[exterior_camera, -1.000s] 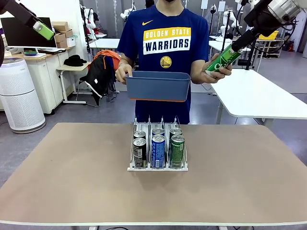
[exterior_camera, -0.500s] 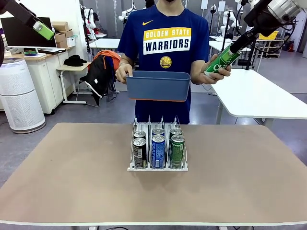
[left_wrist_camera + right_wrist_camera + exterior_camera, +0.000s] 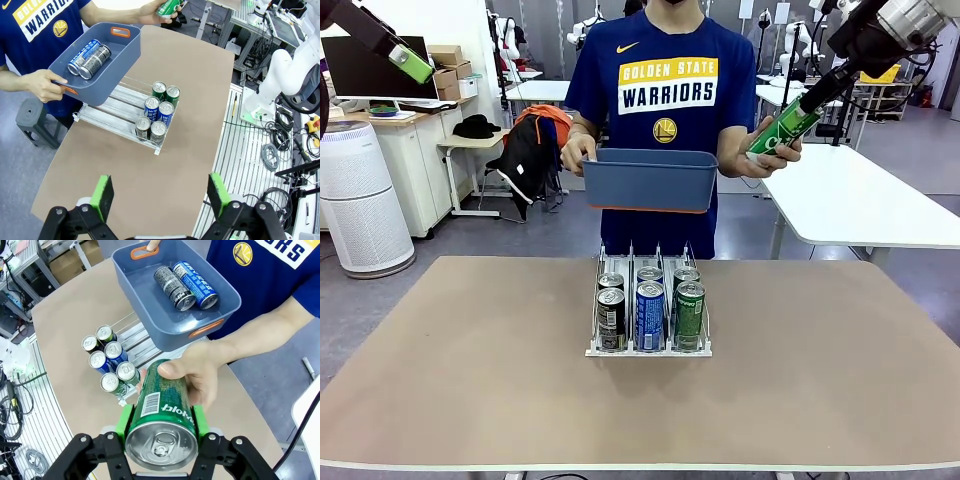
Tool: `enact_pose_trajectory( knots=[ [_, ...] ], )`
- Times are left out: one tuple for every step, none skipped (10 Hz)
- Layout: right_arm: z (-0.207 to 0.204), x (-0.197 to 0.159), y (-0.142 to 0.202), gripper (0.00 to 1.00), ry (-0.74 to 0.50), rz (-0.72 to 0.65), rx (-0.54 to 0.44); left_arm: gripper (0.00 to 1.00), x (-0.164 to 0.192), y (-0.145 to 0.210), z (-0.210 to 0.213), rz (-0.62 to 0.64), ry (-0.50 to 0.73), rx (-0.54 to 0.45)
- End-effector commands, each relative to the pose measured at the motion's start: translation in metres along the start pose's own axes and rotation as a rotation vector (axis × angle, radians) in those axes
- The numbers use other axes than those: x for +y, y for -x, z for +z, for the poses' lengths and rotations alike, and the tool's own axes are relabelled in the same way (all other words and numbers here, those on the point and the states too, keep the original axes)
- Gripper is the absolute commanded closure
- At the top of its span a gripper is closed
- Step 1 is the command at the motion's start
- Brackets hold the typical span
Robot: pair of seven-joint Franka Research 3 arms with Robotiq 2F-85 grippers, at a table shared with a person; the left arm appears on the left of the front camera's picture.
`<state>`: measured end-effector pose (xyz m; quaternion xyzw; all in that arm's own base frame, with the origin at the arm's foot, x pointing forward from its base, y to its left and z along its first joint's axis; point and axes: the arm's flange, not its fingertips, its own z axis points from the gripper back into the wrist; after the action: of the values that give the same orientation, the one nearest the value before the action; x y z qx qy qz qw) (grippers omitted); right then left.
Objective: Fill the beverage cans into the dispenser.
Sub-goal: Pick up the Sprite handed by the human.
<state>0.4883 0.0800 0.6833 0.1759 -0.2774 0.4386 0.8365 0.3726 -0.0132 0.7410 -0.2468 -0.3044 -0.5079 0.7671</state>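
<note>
A person across the table holds out a green can (image 3: pixel 782 127) (image 3: pixel 165 407) in one hand (image 3: pixel 200 370). My right gripper (image 3: pixel 161 427) (image 3: pixel 817 97) is shut on the can's silver-topped end, a green pad pressing each side, high above the table's far right. The dispenser (image 3: pixel 648 348) (image 3: pixel 114 106) (image 3: pixel 136 336) stands mid-table with several cans at its front: black, blue and green. My left gripper (image 3: pixel 160 195) (image 3: pixel 408 62) hangs open and empty, high at the left.
The person's other hand holds a blue-grey bin (image 3: pixel 650 182) (image 3: pixel 150 300) (image 3: pixel 125 50) above the dispenser's far end. A blue can (image 3: pixel 196 277) and a black can (image 3: pixel 174 281) lie in it. The brown tabletop (image 3: pixel 470 380) spreads wide around the rack.
The green can and the hand on it have hardly moved. Nothing else has moved.
</note>
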Motion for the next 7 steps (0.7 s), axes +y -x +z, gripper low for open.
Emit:
enact_pose_trajectory(
  knots=[
    [0.0022, 0.0018, 0.0002, 1.00, -0.040, -0.005, 0.020, 0.00, 0.0001, 0.0004, 0.0005, 0.000, -0.001, -0.001],
    [0.0021, 0.0022, -0.0022, 1.00, -0.019, -0.006, -0.030, 0.00, 0.0001, 0.0004, 0.0005, 0.000, -0.001, -0.001],
    [-0.0002, 0.0006, 0.0003, 1.00, -0.006, 0.000, 0.004, 0.00, 0.0001, 0.0004, 0.0005, 0.000, -0.001, -0.001],
    [-0.0002, 0.0006, 0.0003, 1.00, -0.006, 0.000, 0.004, 0.00, 0.0001, 0.0004, 0.0005, 0.000, -0.001, -0.001],
    [-0.0002, 0.0006, 0.0003, 1.00, -0.006, 0.000, 0.004, 0.00, 0.0001, 0.0004, 0.0005, 0.000, -0.001, -0.001],
    [-0.0002, 0.0006, 0.0003, 1.00, -0.006, 0.000, 0.004, 0.00, 0.0001, 0.0004, 0.0005, 0.000, -0.001, -0.001],
    [-0.0002, 0.0006, 0.0003, 1.00, -0.006, 0.000, 0.004, 0.00, 0.0001, 0.0004, 0.0005, 0.000, -0.001, -0.001]
  ],
)
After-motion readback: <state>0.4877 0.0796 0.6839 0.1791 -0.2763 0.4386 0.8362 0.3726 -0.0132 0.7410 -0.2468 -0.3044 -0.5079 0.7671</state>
